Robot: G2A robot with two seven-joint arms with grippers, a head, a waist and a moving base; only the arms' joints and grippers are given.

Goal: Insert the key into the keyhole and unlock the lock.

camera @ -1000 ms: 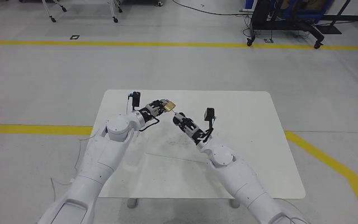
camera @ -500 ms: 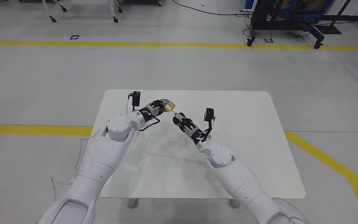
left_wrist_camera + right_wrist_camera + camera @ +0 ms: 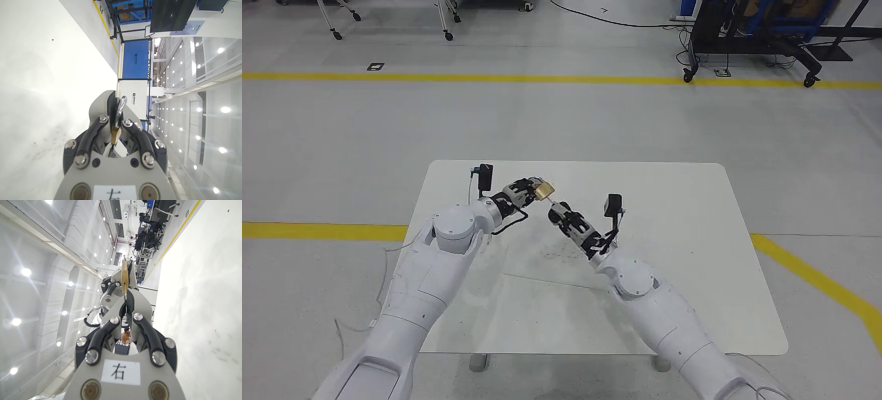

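Pinching the brass lock [image 3: 115, 134], the left gripper [image 3: 117, 106] is held above the table [image 3: 682, 230]. The key [image 3: 125, 296] is clamped in the right gripper [image 3: 128, 298], tip against the lock's base. Since the earlier frame, the right gripper has been edged slightly closer.

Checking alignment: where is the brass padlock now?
Top view: the brass padlock is gripped in the left tool, above the white table's far middle, beside the right tool.
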